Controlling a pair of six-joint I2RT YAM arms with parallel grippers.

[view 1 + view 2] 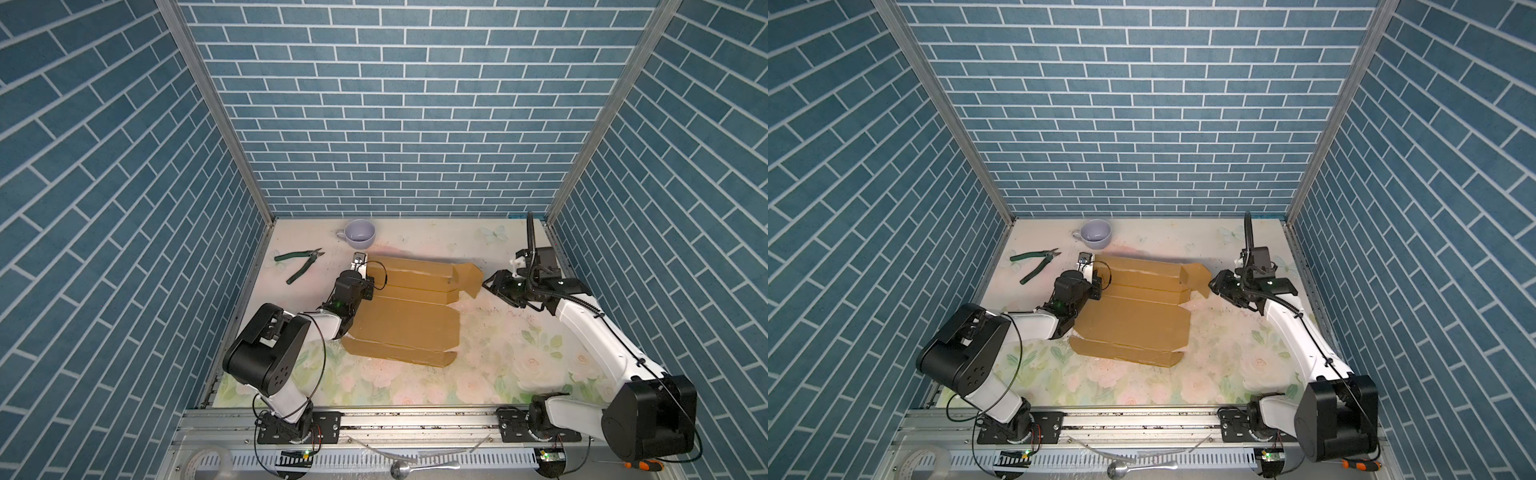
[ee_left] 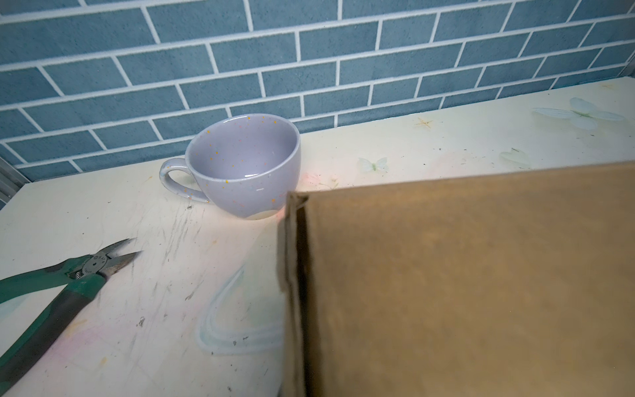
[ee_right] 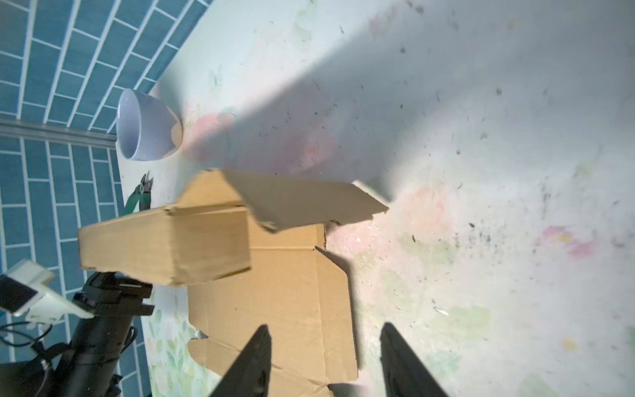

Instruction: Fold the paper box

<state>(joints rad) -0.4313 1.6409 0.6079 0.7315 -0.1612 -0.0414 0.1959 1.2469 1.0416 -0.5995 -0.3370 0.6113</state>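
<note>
The paper box [image 1: 409,322] [image 1: 1136,322] is a brown cardboard sheet in the middle of the table, its near panels lying flat. Its far strip is folded up into a low wall [image 3: 165,247]. At that wall's left end is my left gripper [image 1: 370,286] [image 1: 1096,286]; its jaws are hidden, and in the left wrist view the doubled cardboard edge [image 2: 292,292] runs straight down toward them. My right gripper [image 1: 488,286] [image 1: 1214,286] [image 3: 325,326] stands open just right of the raised right end flap [image 1: 469,278] [image 3: 309,202], with nothing between its fingers.
A lilac cup [image 1: 360,235] [image 2: 244,165] stands at the back left near the wall. Green pliers [image 1: 299,266] [image 2: 62,285] lie left of the box. A tape roll [image 1: 203,461], a spoon [image 1: 415,467] and a screwdriver [image 1: 642,465] lie on the front rail. Blue brick walls enclose three sides.
</note>
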